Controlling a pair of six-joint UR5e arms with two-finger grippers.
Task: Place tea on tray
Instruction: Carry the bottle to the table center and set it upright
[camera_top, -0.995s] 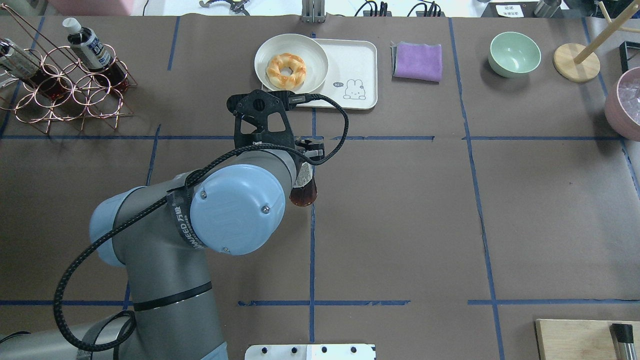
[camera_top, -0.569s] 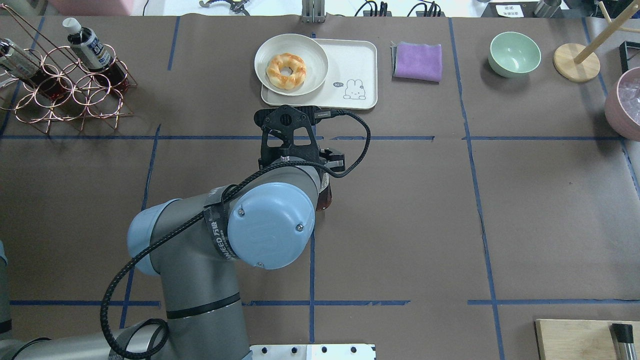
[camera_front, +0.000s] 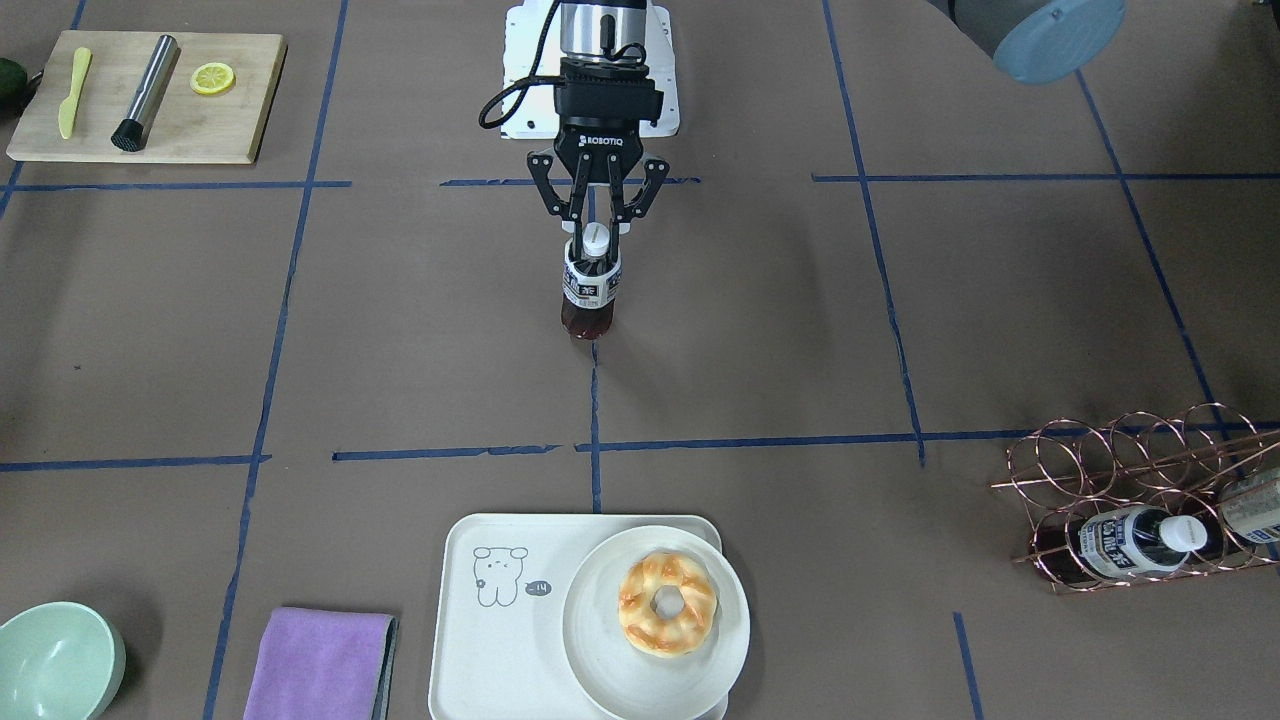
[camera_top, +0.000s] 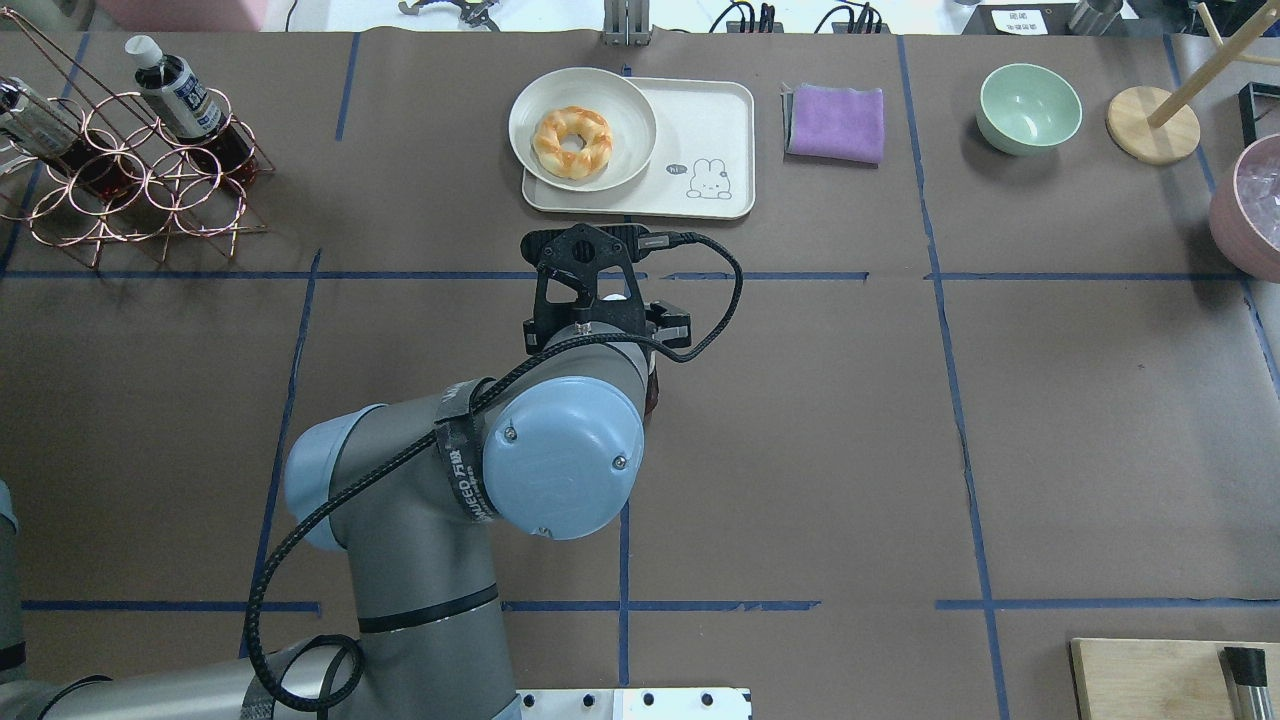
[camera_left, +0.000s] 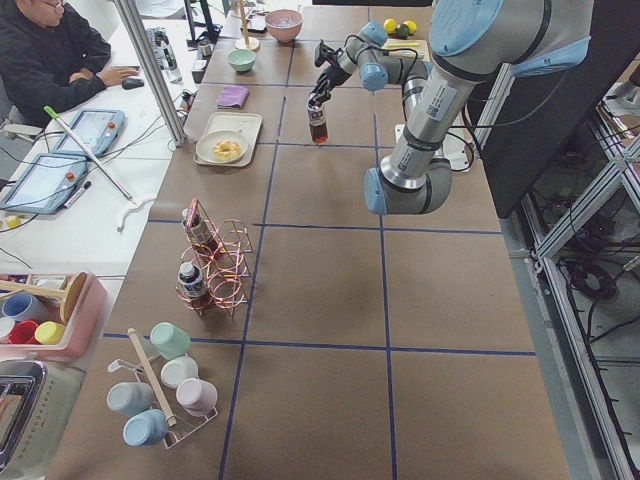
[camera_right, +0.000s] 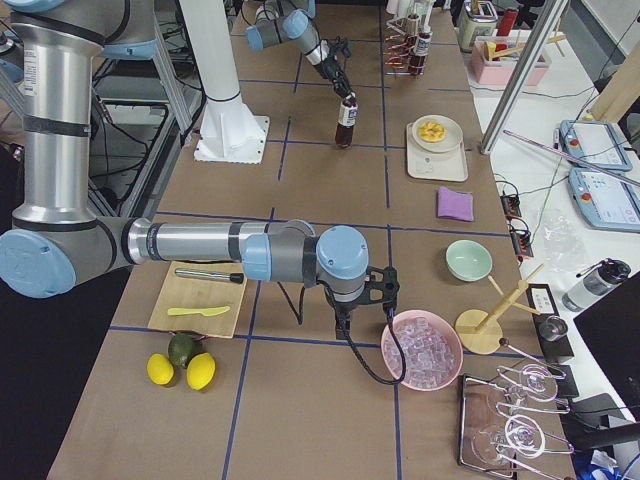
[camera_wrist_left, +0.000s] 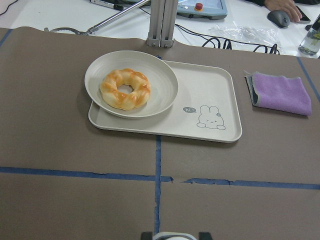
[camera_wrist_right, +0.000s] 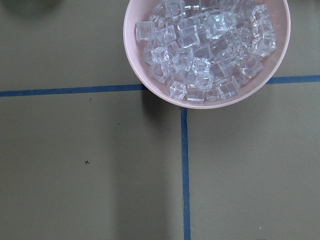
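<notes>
Holding tea (camera_front: 590, 290) upright by the neck in left gripper (camera_front: 597, 232), closed on it, mid-table, well short of tray (camera_front: 500, 660). Keep vertical, set down on bare table, clear of plate (camera_front: 590, 600). Right gripper (camera_right: 343, 312) jaws open

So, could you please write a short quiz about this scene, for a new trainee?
1. True or false: the tea already stands on the tray.
2. What lies on the plate? A. a doughnut B. a lemon slice C. ice cubes
3. Which arm's hand grips the tea?

Key: 1. False, it is held well short of the tray. 2. A. 3. The left arm's.
</notes>
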